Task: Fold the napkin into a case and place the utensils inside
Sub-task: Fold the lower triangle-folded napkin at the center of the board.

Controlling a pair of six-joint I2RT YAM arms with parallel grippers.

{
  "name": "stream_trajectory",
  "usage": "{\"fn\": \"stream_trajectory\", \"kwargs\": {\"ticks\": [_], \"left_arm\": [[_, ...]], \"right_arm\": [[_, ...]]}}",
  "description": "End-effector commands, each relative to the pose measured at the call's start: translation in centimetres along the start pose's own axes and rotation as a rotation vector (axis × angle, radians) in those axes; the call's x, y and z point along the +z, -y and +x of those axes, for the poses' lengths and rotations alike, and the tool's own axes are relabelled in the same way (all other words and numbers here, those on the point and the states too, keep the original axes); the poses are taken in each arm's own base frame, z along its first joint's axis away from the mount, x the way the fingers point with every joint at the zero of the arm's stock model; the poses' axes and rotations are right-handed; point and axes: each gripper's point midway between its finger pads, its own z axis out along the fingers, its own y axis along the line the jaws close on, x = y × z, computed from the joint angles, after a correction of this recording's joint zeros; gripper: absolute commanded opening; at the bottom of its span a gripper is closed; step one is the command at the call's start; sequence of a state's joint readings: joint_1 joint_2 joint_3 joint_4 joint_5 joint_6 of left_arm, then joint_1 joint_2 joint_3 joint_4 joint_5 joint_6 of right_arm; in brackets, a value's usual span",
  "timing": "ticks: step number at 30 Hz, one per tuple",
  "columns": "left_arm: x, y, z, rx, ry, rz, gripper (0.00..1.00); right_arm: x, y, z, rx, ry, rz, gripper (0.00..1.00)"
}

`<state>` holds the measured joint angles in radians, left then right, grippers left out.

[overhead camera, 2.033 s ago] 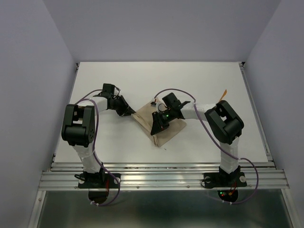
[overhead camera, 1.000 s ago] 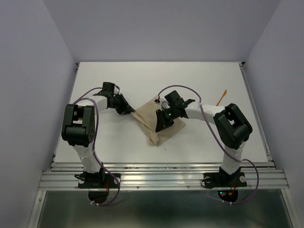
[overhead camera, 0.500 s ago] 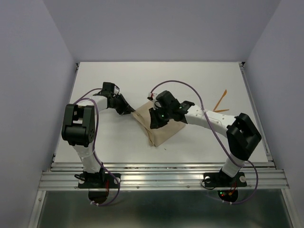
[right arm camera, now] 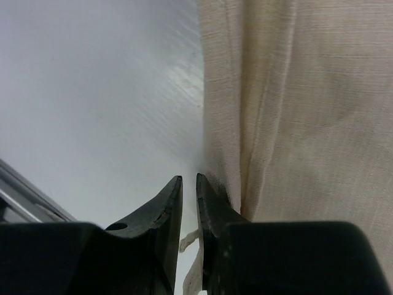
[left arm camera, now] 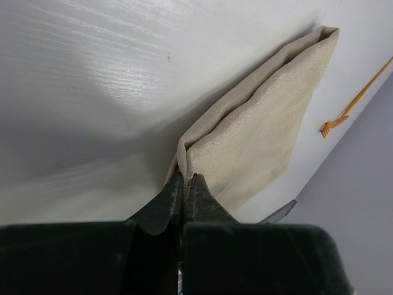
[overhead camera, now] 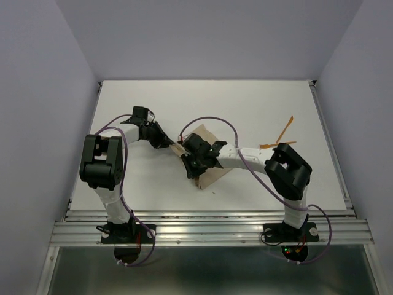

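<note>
A corner of the folded napkin [left arm camera: 264,123] is clamped by the left gripper [left arm camera: 184,184]. The right gripper [right arm camera: 188,184] is positioned narrowly parted at the napkin's edge; whether cloth is gripped cannot be told.

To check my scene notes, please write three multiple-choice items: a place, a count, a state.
1. Where do the utensils lie? A on the napkin; B on the bare table, apart from it; C in a gripper.
2. How many utensils? A one; B four; C two.
3. The left gripper is: A shut on the napkin's corner; B wide open; C out of view.
Answers: 1 B, both lie off the napkin; 2 C, two orange sticks show; 3 A, its jaws pinch the corner.
</note>
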<state>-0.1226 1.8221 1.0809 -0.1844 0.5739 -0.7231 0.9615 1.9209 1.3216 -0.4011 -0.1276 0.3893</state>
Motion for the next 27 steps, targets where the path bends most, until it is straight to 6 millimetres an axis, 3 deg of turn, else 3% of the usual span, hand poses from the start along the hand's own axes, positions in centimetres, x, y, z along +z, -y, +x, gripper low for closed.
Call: {"fn": "stream_trajectory", "kwargs": {"ticks": [1,13,22,27], "left_arm": [[-0.5,0.9,-0.7,0.015,0.017,0.014,0.0],[-0.5,1.1,-1.0,0.023,0.016,0.011,0.0],[-0.3,0.8,-1.1,0.024,0.014,-0.002,0.0],[-0.3,0.8,-1.3,0.029,0.018,-0.008,0.0]], "right_arm": [[-0.6,1.0,-1.9,0.027,0.062,0.08,0.2],[-1.4,4.1,-2.1,0.084,0.07,0.11,0.19],[-2.1,3.6,-1.7,0.092,0.075,0.035,0.18],[-1.8,4.5,-1.5,0.11,0.075,0.04,0.18]]}}
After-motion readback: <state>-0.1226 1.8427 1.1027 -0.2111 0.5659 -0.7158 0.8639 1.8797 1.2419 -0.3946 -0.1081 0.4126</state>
